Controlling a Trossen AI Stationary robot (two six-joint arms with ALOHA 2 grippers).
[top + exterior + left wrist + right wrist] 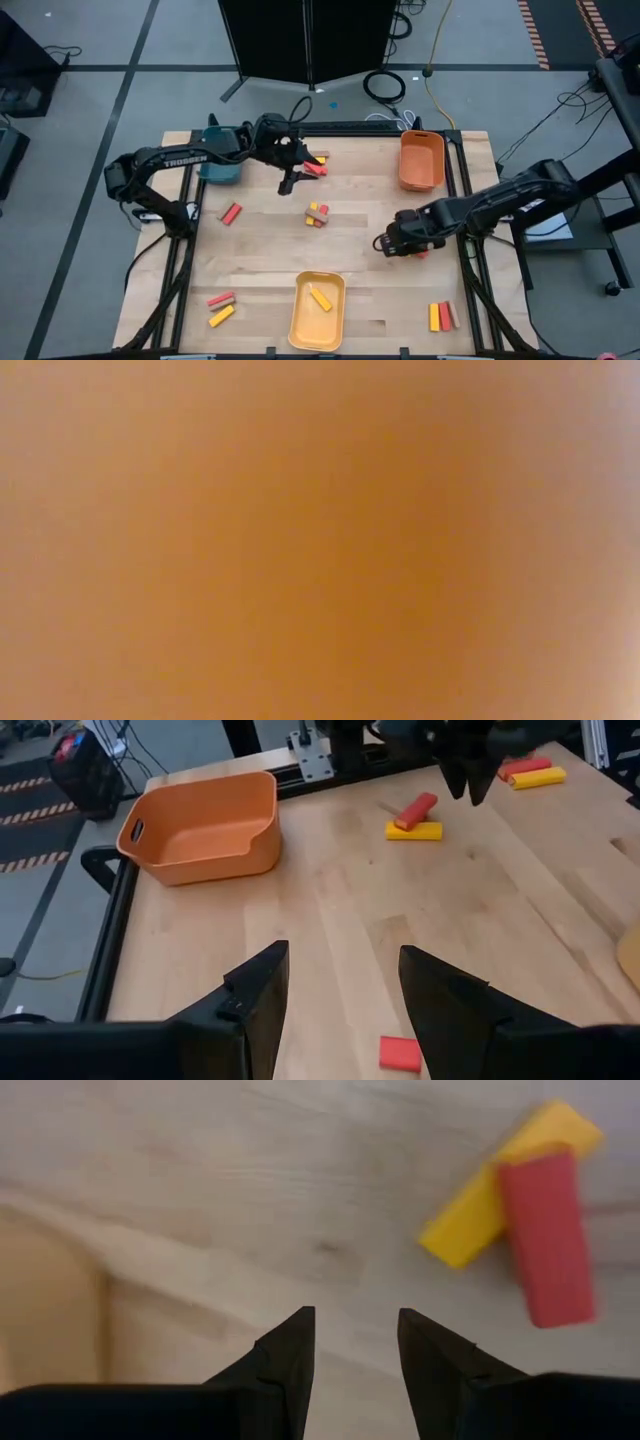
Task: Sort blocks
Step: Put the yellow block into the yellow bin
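You can read "TROSSEN" on the dark left arm (175,158); left gripper (342,955) and right gripper (355,1315) both apparently gape empty.

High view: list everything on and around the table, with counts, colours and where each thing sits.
table: one, pale wood, mid-picture
teal tray: one, table's top left, partly under the left arm
orange tray: one, top right
yellow tray: one, bottom edge
yellow block: one, inside the yellow tray
loose blocks: about a dozen, red, yellow, tan; small pile mid-table, others near both bottom corners and by the left gripper
cables: several, black and yellow, floor above the table
left gripper: open, upper middle
right gripper: open, right of centre
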